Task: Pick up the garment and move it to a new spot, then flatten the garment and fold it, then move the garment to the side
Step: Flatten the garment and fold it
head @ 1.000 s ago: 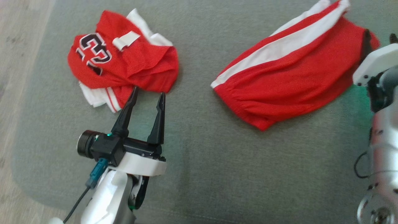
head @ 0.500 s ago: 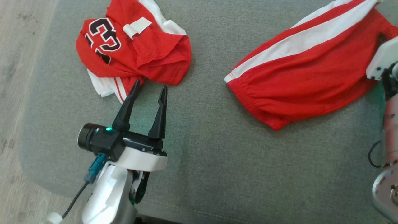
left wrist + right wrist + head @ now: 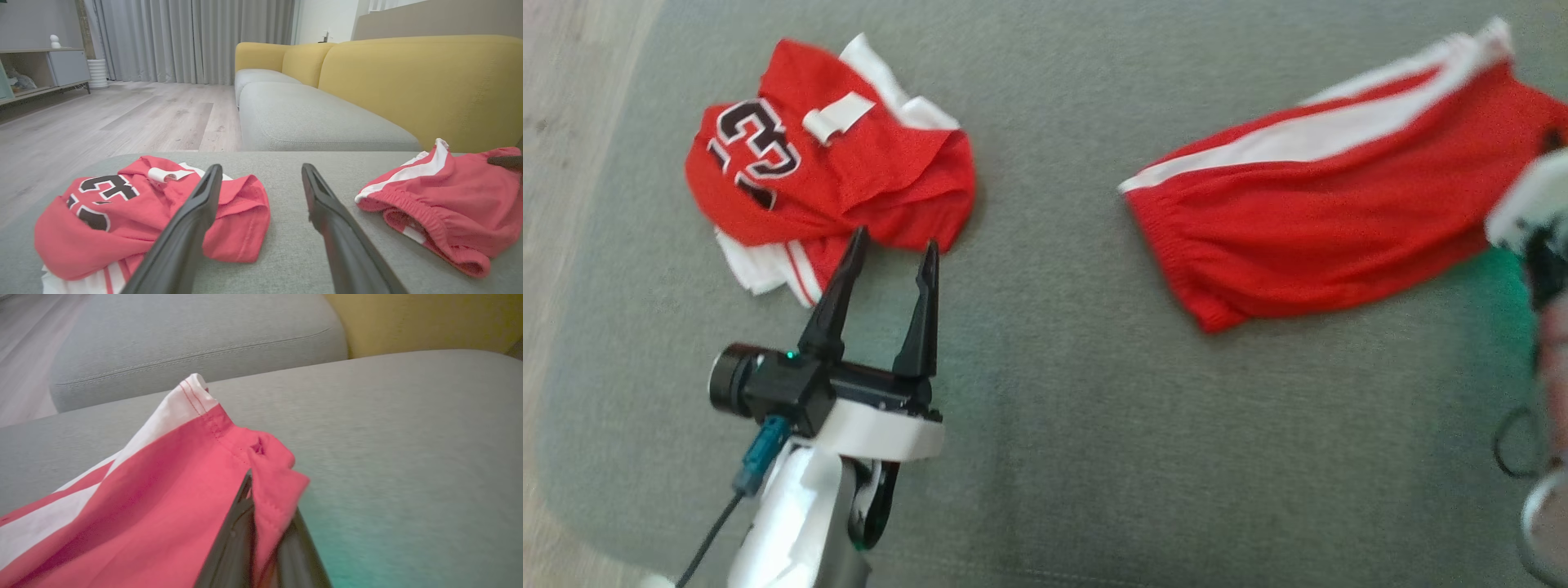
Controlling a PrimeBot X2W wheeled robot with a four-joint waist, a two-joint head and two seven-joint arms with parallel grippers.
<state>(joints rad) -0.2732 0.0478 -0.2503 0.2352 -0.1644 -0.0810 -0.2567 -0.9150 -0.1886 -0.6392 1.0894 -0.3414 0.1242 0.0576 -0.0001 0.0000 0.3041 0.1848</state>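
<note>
The garment, red shorts with a white side stripe (image 3: pixel 1307 229), lies on the grey cushion at the right. My right gripper (image 3: pixel 267 506) is shut on a red hem corner of the shorts (image 3: pixel 163 490), and the fabric folds over its fingertips. Its white wrist housing (image 3: pixel 1529 196) sits at the shorts' right end. My left gripper (image 3: pixel 893 239) is open with nothing between its fingers, just in front of a crumpled red jersey (image 3: pixel 825 180). In the left wrist view, the left gripper (image 3: pixel 260 167) points between the jersey (image 3: pixel 135 212) and the shorts (image 3: pixel 445 196).
Both pieces lie on a wide grey sofa cushion (image 3: pixel 1094 408). Wooden floor (image 3: pixel 564 122) runs along its left edge. A yellow sofa back (image 3: pixel 408 81) rises behind the cushion, with another grey seat (image 3: pixel 310 122) beyond.
My right gripper has shut on the corner of the shorts. The head camera has shifted, so the whole picture moved. The left gripper stays open by the jersey.
</note>
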